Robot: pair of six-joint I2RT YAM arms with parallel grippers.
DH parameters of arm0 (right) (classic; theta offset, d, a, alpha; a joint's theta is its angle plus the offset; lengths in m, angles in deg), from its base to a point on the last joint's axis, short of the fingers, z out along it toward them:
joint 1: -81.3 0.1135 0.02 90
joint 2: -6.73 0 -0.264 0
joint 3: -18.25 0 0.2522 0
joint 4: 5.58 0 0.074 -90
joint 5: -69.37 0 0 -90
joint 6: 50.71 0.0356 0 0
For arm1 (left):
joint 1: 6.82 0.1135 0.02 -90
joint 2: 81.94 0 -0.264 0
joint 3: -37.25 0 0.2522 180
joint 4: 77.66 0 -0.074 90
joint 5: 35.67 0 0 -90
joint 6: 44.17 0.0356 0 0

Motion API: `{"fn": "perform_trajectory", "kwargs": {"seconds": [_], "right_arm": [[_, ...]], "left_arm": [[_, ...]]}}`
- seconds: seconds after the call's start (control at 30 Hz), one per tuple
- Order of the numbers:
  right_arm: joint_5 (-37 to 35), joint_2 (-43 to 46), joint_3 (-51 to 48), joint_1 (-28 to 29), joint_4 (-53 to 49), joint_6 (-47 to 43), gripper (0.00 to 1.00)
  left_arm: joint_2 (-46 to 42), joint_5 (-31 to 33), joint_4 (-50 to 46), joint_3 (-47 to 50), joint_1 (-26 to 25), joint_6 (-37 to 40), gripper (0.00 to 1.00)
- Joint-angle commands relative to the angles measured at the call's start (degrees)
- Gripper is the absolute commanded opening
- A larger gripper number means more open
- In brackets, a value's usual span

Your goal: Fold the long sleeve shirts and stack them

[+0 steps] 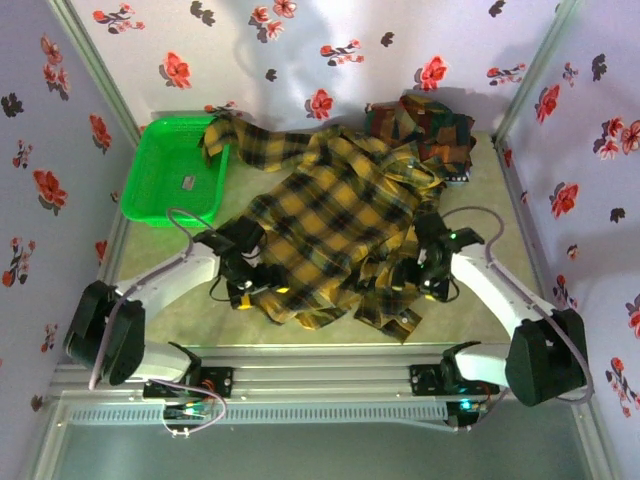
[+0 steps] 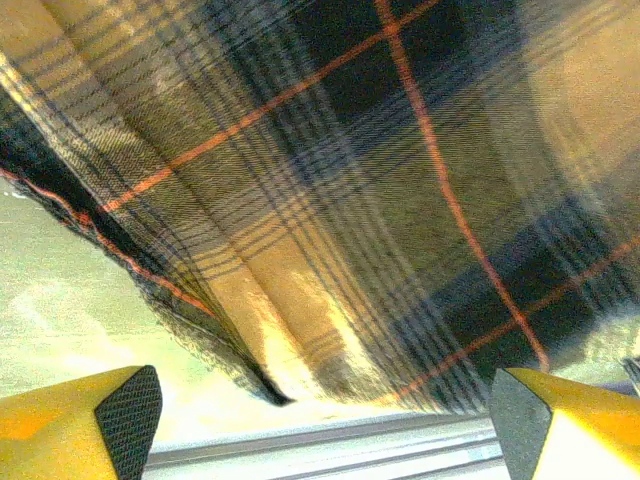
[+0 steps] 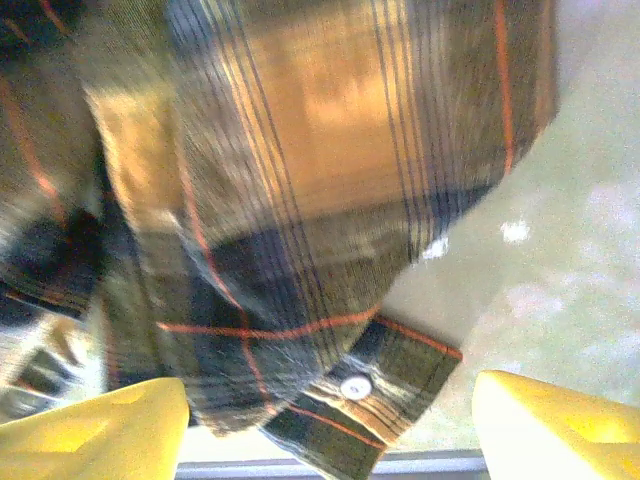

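A mustard-yellow and black plaid shirt [image 1: 330, 225] lies spread and rumpled across the middle of the table, one sleeve reaching onto the green basket. A second shirt [image 1: 425, 125], red, orange and dark green check, is bunched at the back right. My left gripper [image 1: 250, 290] is at the yellow shirt's near left hem, open, with the hem [image 2: 300, 250] just beyond its yellow fingers [image 2: 90, 420]. My right gripper [image 1: 420, 285] is at the near right edge, open, above a buttoned cuff [image 3: 370, 390] lying on the table between its fingers [image 3: 560, 425].
A green plastic basket [image 1: 165, 170] stands at the back left, with a shirt sleeve draped over its rim. Floral walls close in the table on three sides. An aluminium rail [image 1: 320, 355] runs along the near edge by the arm bases.
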Motion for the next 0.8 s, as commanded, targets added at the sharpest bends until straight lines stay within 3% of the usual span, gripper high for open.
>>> {"fn": "perform_trajectory", "kwargs": {"seconds": [0.0,0.13,0.2,0.27,0.33,0.47,0.57,0.77], "right_arm": [[-3.1,-0.15,-2.65,3.55,4.27,5.21,0.75],[-4.9,-1.84,-7.01,5.8,8.88,8.99,0.67],[-5.77,-2.47,-8.76,5.92,11.71,11.01,0.58],[-6.7,-3.49,-9.63,6.09,14.14,11.92,0.47],[-6.38,-4.85,-9.8,6.35,15.76,12.5,0.32],[-4.47,-6.63,-8.96,9.54,17.46,13.58,0.12],[0.17,-7.89,-8.89,12.66,19.75,15.89,0.0],[19.1,-7.12,2.2,22.59,19.43,23.14,0.0]], "left_arm": [[2.75,-0.26,5.02,2.29,-0.36,-3.53,0.87],[10.54,3.91,9.82,1.04,0.05,-2.68,0.86],[14.69,5.44,11.43,-0.57,0.96,-1.27,0.8],[18.38,5.61,13.3,-0.84,3.14,0.12,0.63],[20.39,6.74,13.52,-0.65,6.31,2.81,0.38],[18.21,10.69,9.87,0.63,14.39,10.07,0.1],[15.71,13.58,5.71,0.26,21.16,16.44,0.05],[12.45,16.13,-1.11,-3.42,29.13,24.05,0.06]]}}
